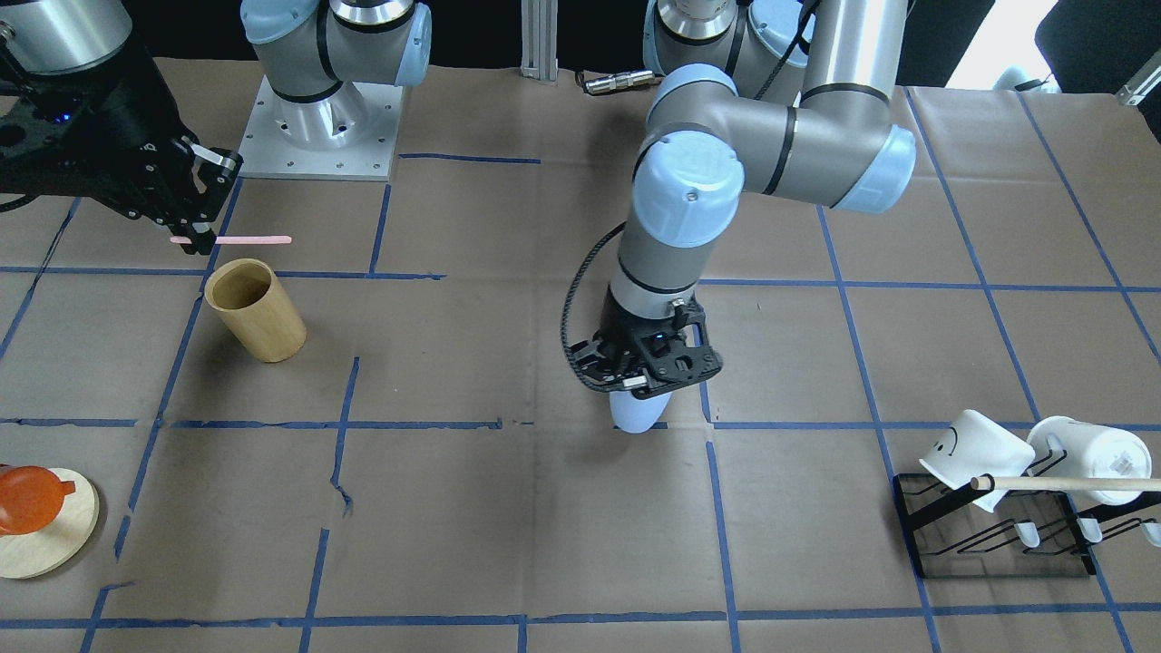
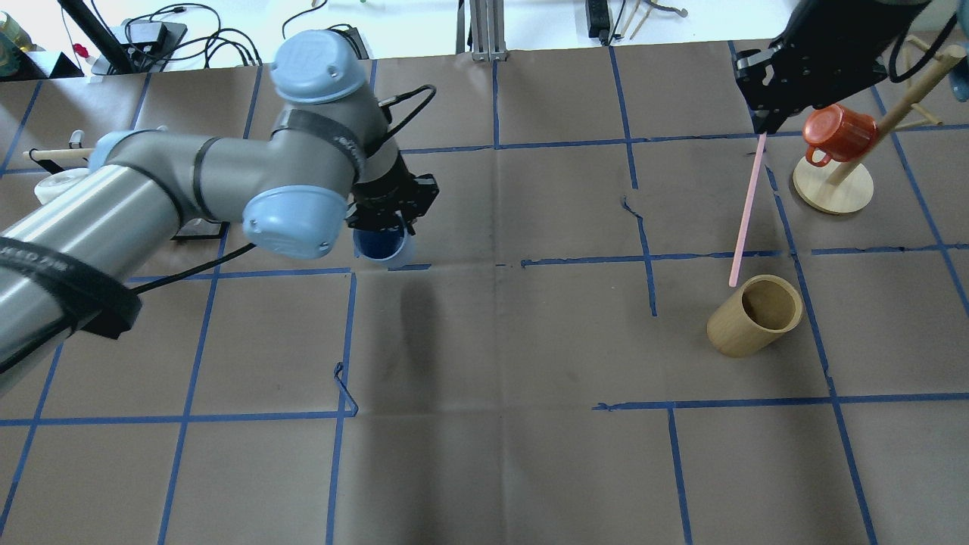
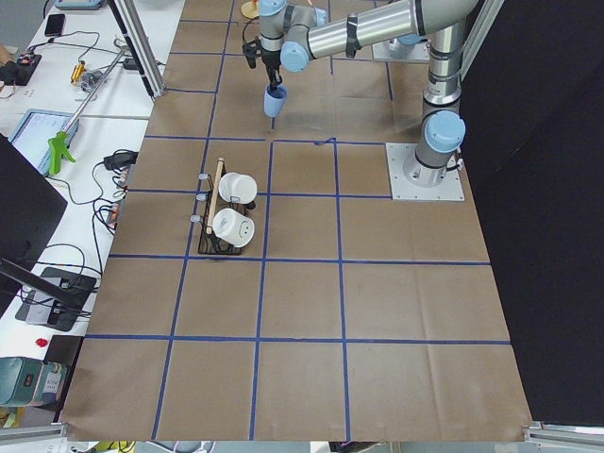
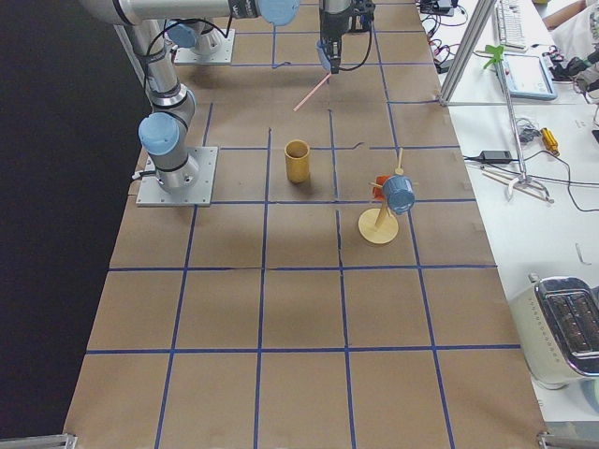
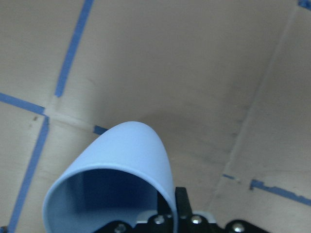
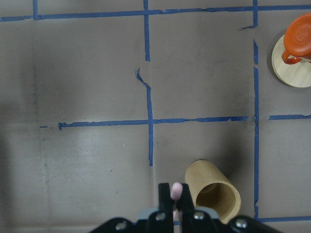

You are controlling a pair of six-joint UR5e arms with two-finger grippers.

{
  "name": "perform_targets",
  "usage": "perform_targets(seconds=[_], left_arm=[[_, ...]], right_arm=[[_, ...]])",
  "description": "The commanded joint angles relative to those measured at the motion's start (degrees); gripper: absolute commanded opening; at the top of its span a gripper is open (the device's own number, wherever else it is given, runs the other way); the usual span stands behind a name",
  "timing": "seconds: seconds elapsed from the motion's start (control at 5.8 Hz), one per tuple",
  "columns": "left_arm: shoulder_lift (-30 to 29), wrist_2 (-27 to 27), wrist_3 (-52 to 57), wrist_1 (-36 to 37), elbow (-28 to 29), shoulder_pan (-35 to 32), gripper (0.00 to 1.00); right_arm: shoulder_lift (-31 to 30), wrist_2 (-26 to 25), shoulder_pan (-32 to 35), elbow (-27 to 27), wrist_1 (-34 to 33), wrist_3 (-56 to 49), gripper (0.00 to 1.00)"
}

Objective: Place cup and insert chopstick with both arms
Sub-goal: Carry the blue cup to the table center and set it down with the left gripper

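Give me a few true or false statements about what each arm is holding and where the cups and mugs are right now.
1. The left gripper holds a light blue cup. True.
2. The pink chopstick already stands inside the wooden cup. False: the right gripper holds it by one end, and all of it is outside the cup.
3. The wooden cup stands upright with its mouth open. True.
4. The orange mug lies on its side on the table. False: it hangs on the wooden mug stand.
5. Two white cups sit on the black rack. True.
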Motion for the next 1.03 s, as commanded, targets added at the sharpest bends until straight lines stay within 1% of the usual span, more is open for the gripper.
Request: perform_targets(seconds=[0.0,0.34,0.52,0.69,0.86], left_arm=[[-4.9,-0.2,-4.2,0.3,4.5,-6.6,0.01],[-5.8,-0.1,-4.5,0.5,3.2,-8.1,0.01],[-6.6,-0.1,-4.2,1.5,3.9,-8.4,0.17],[-6.8,0.2,-3.8,1.6,3.3,-8.4,0.92],[-4.6,0.2,-1.7,1.0,3.7,-8.4,0.99]], right_arm=[[1.3,-0.4,0.8,-1.2,1.0,0.6,0.09],[1.4,-0.4,0.8,-0.9,1.0,0.6,0.09],[1.4,-0.3,0.8,-0.9,1.0,0.6,0.09],[1.5,-0.2,0.8,-0.8,0.9,0.6,0.09],[1.6,-0.3,0.8,-0.4,0.8,0.5,0.09]])
